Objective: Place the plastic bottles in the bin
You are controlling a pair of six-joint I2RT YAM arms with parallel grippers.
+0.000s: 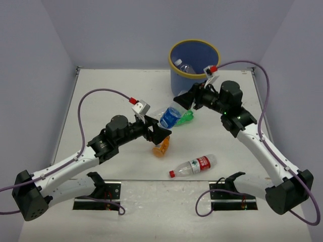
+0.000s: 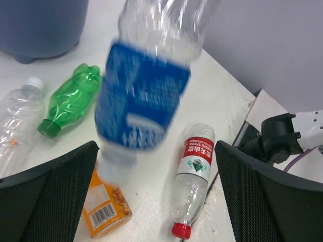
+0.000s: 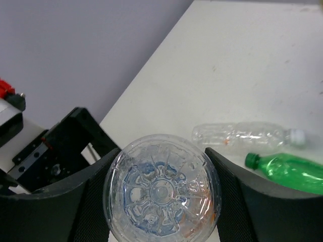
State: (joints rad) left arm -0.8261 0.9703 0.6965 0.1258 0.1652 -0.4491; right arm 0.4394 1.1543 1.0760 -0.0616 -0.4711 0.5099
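Observation:
My right gripper [image 1: 181, 102] is shut on the base end of a blue-labelled bottle [image 1: 170, 117]; its round clear bottom [image 3: 162, 189] fills the space between the pads. My left gripper [image 1: 161, 133] stands open just below that bottle [image 2: 146, 96], which looks blurred and touches neither finger [image 2: 267, 196]. On the table lie a green bottle [image 1: 185, 117], an orange bottle [image 1: 161, 147] and a red-labelled, red-capped bottle [image 1: 194, 165]. A clear bottle [image 3: 247, 136] lies beside the green one [image 3: 290, 171]. The blue bin [image 1: 194, 75] with a yellow rim stands at the back, with a bottle inside.
Both arms reach toward the table's middle, their grippers close together. The orange bottle [image 2: 103, 206] lies partly under my left finger. The red-labelled bottle [image 2: 194, 176] lies near the front edge, by the right arm's mount [image 1: 234, 194]. Grey walls enclose the table on three sides.

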